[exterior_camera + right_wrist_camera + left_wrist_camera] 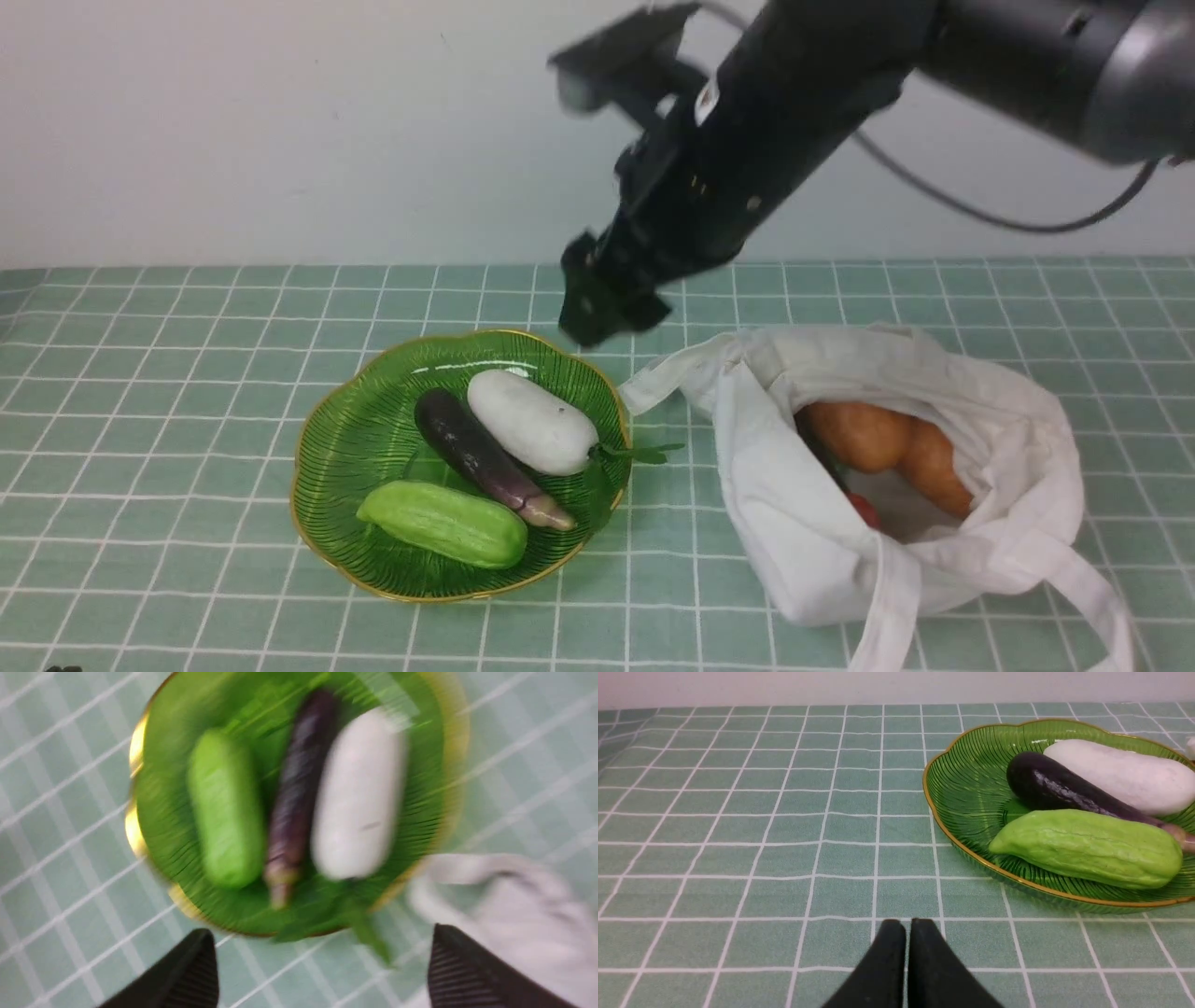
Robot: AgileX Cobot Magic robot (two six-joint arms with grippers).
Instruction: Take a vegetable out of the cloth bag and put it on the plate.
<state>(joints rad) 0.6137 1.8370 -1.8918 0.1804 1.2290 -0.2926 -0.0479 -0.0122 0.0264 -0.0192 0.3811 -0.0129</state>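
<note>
Looking at the right gripper (607,313), is anything in it?

No. Its jaws stand wide apart with nothing between them. It hangs in the air above the far rim of the green plate (322,509), on the side toward the cloth bag (794,523).

And the vegetables?

Three lie side by side on the plate: a white one (532,422), a purple eggplant (471,448) touching it, and a green gourd (443,523) nearest the robot. All sit below the open jaws, and none touches them. The right wrist view is blurred but shows the same. In the bag's open mouth I see two orange-brown vegetables (868,439) and a bit of something red (864,510), off to the right of that gripper.

The left gripper (906,926)?

Jaws pressed together on nothing, low over the checked tablecloth (738,812), apart from the plate.
</note>
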